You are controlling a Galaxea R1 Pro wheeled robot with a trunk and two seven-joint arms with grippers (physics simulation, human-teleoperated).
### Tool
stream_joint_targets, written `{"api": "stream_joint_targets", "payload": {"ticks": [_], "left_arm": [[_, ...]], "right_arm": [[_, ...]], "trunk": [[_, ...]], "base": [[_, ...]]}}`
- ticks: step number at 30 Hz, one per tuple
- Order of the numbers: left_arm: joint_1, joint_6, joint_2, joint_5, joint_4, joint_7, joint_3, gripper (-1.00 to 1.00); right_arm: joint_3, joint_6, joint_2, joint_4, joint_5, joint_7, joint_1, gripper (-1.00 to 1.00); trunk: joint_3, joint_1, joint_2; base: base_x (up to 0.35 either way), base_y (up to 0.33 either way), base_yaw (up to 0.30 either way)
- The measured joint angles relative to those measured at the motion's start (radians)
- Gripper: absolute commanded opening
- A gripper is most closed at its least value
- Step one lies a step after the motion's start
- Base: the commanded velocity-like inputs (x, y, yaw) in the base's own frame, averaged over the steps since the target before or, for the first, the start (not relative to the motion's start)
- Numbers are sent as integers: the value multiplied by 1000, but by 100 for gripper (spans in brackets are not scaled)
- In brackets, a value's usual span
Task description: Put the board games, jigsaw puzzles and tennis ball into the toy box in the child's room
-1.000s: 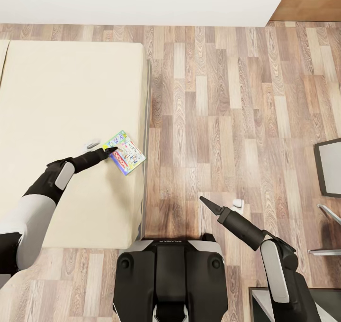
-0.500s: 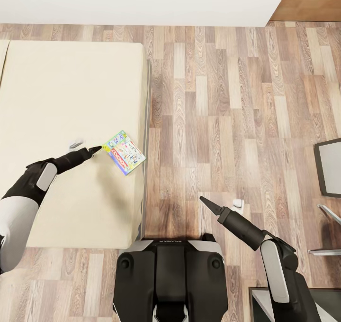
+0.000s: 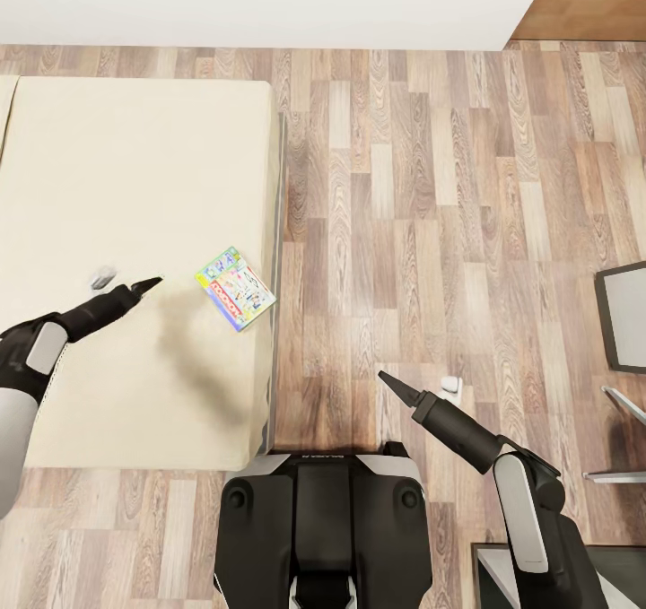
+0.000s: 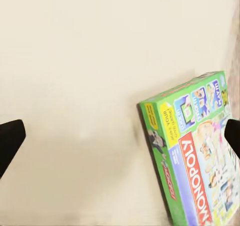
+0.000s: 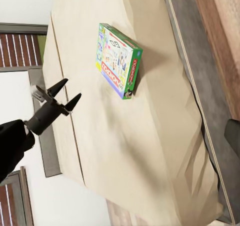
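There, a board game [image 3: 235, 288] lies flat on the bed [image 3: 108, 187].

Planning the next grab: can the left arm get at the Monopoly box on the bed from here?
Probably yes. The left gripper hangs open beside the Monopoly box, apart from it, with only bare bed cover between them.
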State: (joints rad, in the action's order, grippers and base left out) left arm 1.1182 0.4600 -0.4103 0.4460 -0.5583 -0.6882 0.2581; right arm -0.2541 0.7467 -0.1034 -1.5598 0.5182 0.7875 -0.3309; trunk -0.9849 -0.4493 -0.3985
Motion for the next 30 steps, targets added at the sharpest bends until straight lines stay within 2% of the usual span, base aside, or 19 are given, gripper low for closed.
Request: {"api": "stream_joint_targets", "payload": {"ticks": [2, 3, 5, 6, 9, 10, 12, 13, 16, 17, 20, 21, 23, 28, 30], "left_arm": [[-13, 25, -12, 0, 0, -44, 16, 100], [-27, 51, -25, 0, 0, -88, 33, 100], [-46, 77, -39, 0, 1, -136, 52, 100], [-66, 100, -51, 0, 1, -184, 71, 100], [-101, 138, -68, 1, 0, -263, 103, 100], [-124, 166, -78, 1, 0, -318, 120, 100], [-144, 197, -86, 1, -2, -377, 134, 100], [-161, 223, -93, -1, -4, -434, 142, 100], [-187, 252, -99, -5, -9, -525, 148, 100], [-208, 265, -101, -7, -15, -584, 150, 100], [-250, 278, -103, -8, -30, -669, 151, 100], [-280, 286, -104, -8, -46, -719, 152, 100], [-328, 293, -104, -8, -82, -781, 152, 100], [-423, 309, -105, -4, -175, -862, 156, 100], [-442, 319, -103, -4, -199, -877, 157, 100]], "right_arm": [[0, 0, 0, 0, 0, -1, 0, 100], [1, -1, 0, 0, 0, -1, 0, 100], [1, -1, -1, 0, -1, -1, 0, 100], [1, -1, -1, 0, -1, -1, 0, 100], [2, -1, -1, 0, -1, -1, 0, 100], [2, -1, -1, 0, -1, -1, 0, 100], [3, -1, -1, 0, -1, -2, 0, 100], [3, -2, -1, 0, -1, -2, 0, 100], [3, -2, -1, 0, -1, -2, 0, 100], [3, -2, -1, 0, -1, -2, 0, 100], [3, -2, -1, 0, -1, -2, 0, 100], [3, -3, -1, 0, -2, -2, 0, 100], [3, -9, -1, 0, -2, -2, 0, 100], [4, -36, -1, 3, -1, -14, 0, 100], [7, -47, -2, 10, -1, -29, 0, 100]], "trunk": [[0, 0, 0], [0, 0, 0], [0, 0, 0], [0, 0, 0], [0, 0, 0], [0, 0, 0], [0, 0, 0], [0, 0, 0], [0, 0, 0], [0, 0, 0], [0, 0, 0], [0, 0, 0], [0, 0, 0], [0, 0, 0], [0, 0, 0]], "base": [[0, 0, 0], [0, 0, 0], [0, 0, 0], [0, 0, 0], [0, 0, 0], [0, 0, 0], [0, 0, 0], [0, 0, 0], [0, 0, 0], [0, 0, 0], [0, 0, 0], [0, 0, 0], [0, 0, 0], [0, 0, 0], [0, 0, 0]]}}
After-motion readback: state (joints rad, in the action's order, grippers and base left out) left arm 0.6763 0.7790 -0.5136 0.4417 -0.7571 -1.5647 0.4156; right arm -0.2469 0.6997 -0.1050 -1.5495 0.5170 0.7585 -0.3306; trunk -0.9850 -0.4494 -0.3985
